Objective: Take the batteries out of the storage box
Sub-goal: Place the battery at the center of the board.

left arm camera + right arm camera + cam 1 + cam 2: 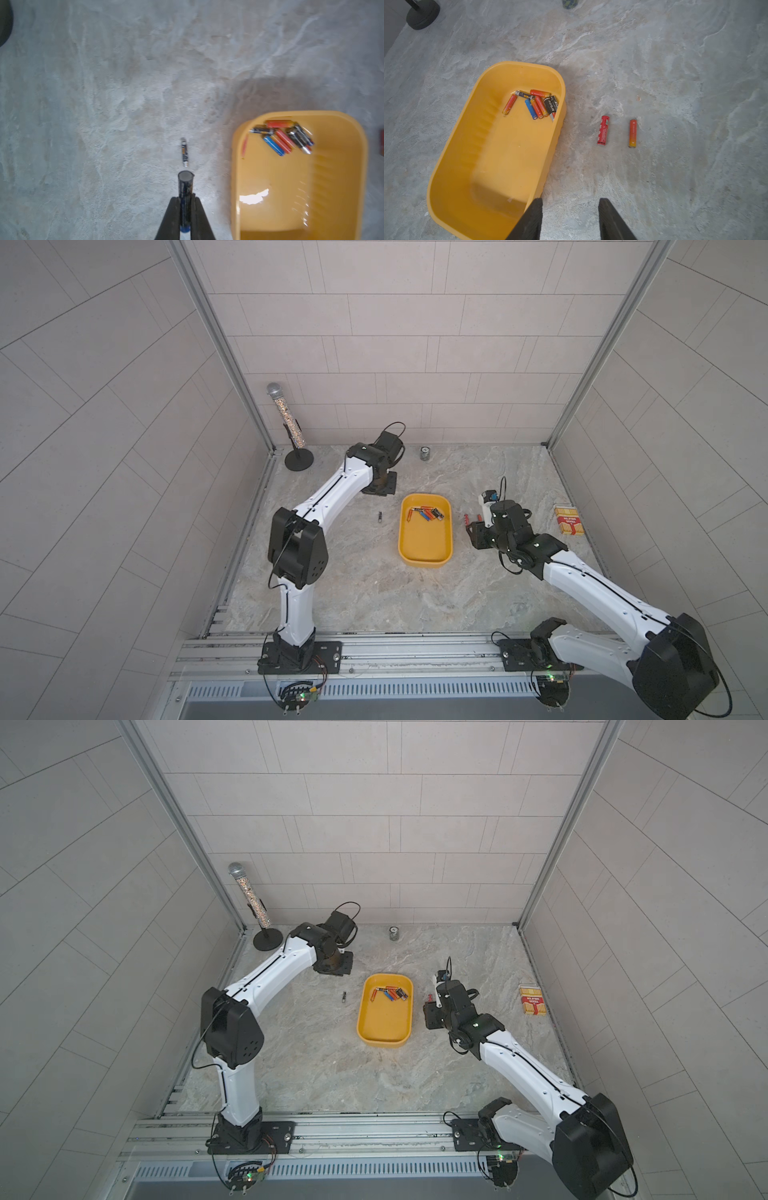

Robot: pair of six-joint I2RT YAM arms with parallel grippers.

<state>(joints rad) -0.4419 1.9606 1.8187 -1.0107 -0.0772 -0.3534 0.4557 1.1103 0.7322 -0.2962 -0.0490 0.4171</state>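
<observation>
Batteries (pixel 538 105) in storage box (pixel 467 166); left pincer (pixel 185 196) clamps dark battery (pixel 185 182); right pincer (pixel 571 200) parted, empty.

Both top views hang high above the desk's (pixel 374 593) near edge, looking steeply down on the whole scene. The wrist cameras ride low and close on either side of the box (pixel 424 543), the left facing almost straight down and the right slanting across. All four views share the box.

The jaws of the right gripper (pixel 571 200) are held apart, with only bare table (pixel 675 83) seen between them. Ahead of them, a red battery (pixel 603 130) and an orange-red battery (pixel 632 133) are laid parallel, not touching. Beside one jaw the yellow storage box (pixel 500 166) is set; more batteries (pixel 536 104) are clustered at its far end.
</observation>
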